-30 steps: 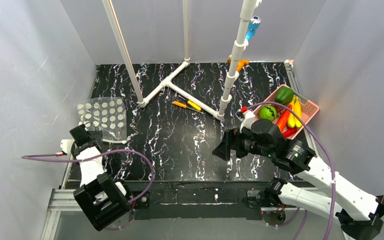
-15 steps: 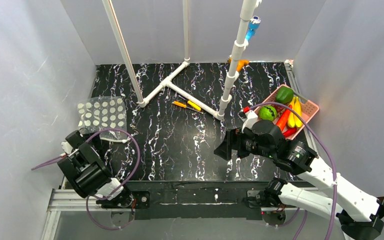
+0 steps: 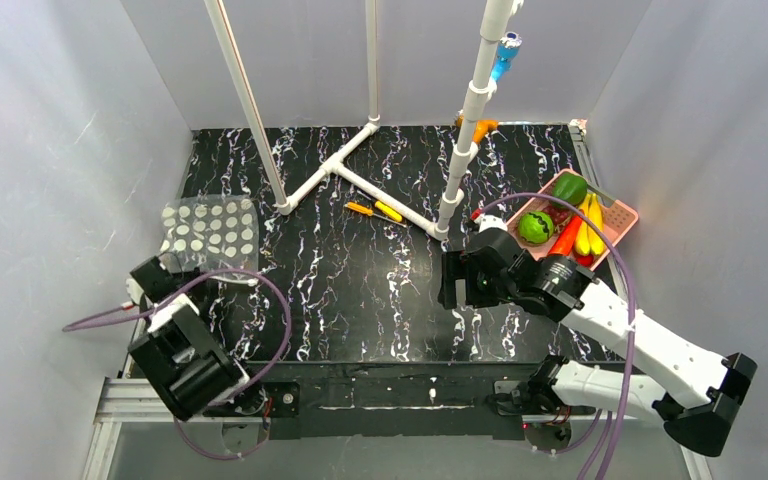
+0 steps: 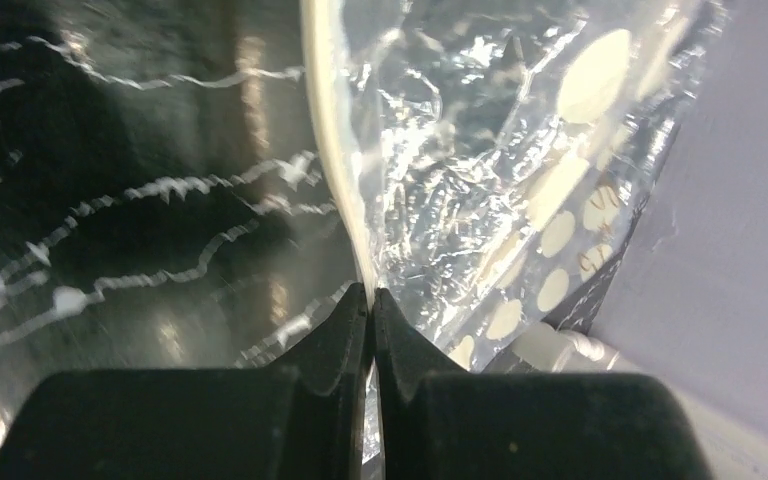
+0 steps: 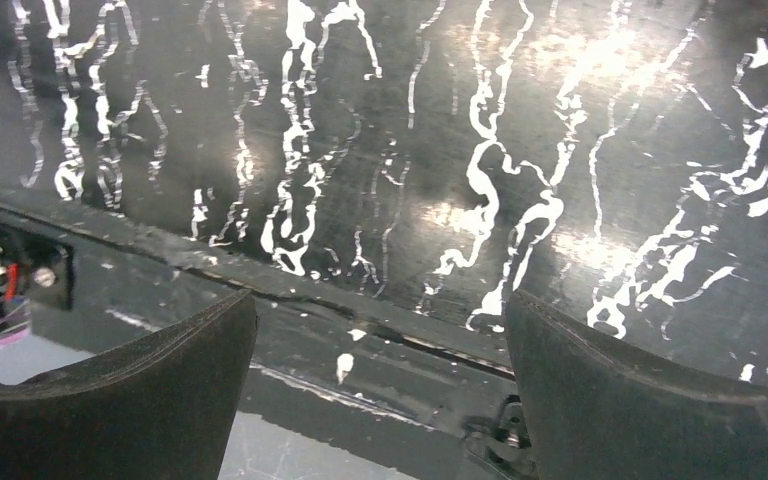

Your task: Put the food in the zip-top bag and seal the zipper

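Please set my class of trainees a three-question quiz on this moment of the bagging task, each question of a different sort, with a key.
1. True or false: the right gripper is holding a piece of food.
2. Multiple choice: what is the left gripper shut on?
A. a white pipe
B. the edge of the zip-top bag
C. a yellow tool
3. Fill in the missing word: all the food lies in the pink ______ at the right side of the table.

Key
1. False: its fingers are wide apart over bare table, with nothing between them.
2. B
3. basket
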Controlling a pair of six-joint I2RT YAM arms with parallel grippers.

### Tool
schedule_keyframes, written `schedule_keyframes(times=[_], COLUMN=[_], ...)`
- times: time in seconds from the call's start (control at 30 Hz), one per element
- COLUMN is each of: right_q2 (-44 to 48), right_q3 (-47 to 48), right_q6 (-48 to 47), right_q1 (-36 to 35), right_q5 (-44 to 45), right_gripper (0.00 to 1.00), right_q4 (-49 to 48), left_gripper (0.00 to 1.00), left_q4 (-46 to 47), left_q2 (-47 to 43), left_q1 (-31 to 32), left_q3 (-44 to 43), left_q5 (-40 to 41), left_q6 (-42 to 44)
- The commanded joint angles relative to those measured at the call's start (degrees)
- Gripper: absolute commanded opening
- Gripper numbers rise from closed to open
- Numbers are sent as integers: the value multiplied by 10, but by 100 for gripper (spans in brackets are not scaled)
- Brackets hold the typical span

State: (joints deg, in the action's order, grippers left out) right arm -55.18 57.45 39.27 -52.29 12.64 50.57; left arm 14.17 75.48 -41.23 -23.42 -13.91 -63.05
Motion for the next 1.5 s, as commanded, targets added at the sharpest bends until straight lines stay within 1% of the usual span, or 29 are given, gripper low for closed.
schedule_keyframes(times=[0.0,0.07,0.13,0.2,0.27,0.3,0.33,0.37,0.4,0.43,0.47,0.53,0.57,0.6,0.67,0.7,0.77,0.8,0.83,0.9,1.03,1.07,1.1,1.13,1.17,1.27,1.33,1.37,1.47], right_q2=[-3,8,20,29,29,21,8,-1,-11,-17,-21,-34,-43,-50,-59,-64,-71,-69,-64,-45,17,32,48,61,73,99,103,101,74], right_q3=[19,5,-3,-12,-22,-9,1,-6,9,18,25,50,64,76,86,90,98,98,93,74,12,2,-5,-13,-21,-28,-30,-27,-6], right_q6=[-8,-20,-27,-40,-60,-69,-84,-99,-103,-107,-121,-121,-121,-125,-129,-125,-105,-90,-84,-59,-13,-1,18,27,35,82,100,108,130], right_q1=[-3,-4,-4,-4,-4,-4,-4,-4,-6,-16,-39,-44,-50,-60,-76,-78,-78,-78,-78,-78,-78,-78,-78,-78,-77,-73,-64,-57,-21], right_q5=[58,43,20,-2,-33,-45,-73,-96,-106,-109,-106,-117,-120,-117,-120,-131,-155,-164,-172,-175,-156,-138,-100,-81,-67,-20,-25,-36,-89], right_gripper=[100,100,100,100,100,100,100,100,100,100,100,100,100,100,100,100,100,100,100,100,100,100,100,96,94,92,88,88,87], right_q4=[45,21,-4,-31,-68,-65,-68,-93,-90,-92,-135,-142,-142,-148,-176,-188,-208,-220,-232,-263,-308,-311,-304,-303,-304,-282,-282,-279,-245], left_gripper=[0,0,0,0,0,0,0,0,0,0,0,0,0,0,0,0,0,0,0,0,0,0,0,0,0,0,0,0,0], left_q4=[-224,-312,-364,-437,-536,-564,-588,-624,-648,-668,-681,-687,-689,-695,-693,-694,-705,-710,-701,-668,-620,-604,-574,-545,-516,-439,-401,-382,-337], left_q2=[-108,-168,-217,-267,-343,-369,-404,-415,-405,-391,-367,-340,-323,-306,-270,-247,-209,-193,-185,-167,-114,-107,-103,-102,-103,-106,-104,-103,-98], left_q1=[42,83,114,143,160,161,161,161,162,167,200,240,266,302,391,454,579,638,672,721,819,835,847,854,859,867,872,874,876], left_q3=[-76,-109,-126,-145,-186,-212,-259,-334,-372,-408,-440,-454,-463,-472,-479,-486,-505,-506,-502,-482,-460,-452,-441,-426,-410,-370,-353,-346,-325], left_q5=[66,121,131,165,185,172,122,103,94,67,21,7,9,28,70,103,197,247,261,260,262,253,239,217,193,116,84,66,25], left_q6=[79,101,126,135,154,165,191,224,240,253,247,234,227,217,200,193,174,146,130,109,115,123,133,142,150,156,160,164,165])
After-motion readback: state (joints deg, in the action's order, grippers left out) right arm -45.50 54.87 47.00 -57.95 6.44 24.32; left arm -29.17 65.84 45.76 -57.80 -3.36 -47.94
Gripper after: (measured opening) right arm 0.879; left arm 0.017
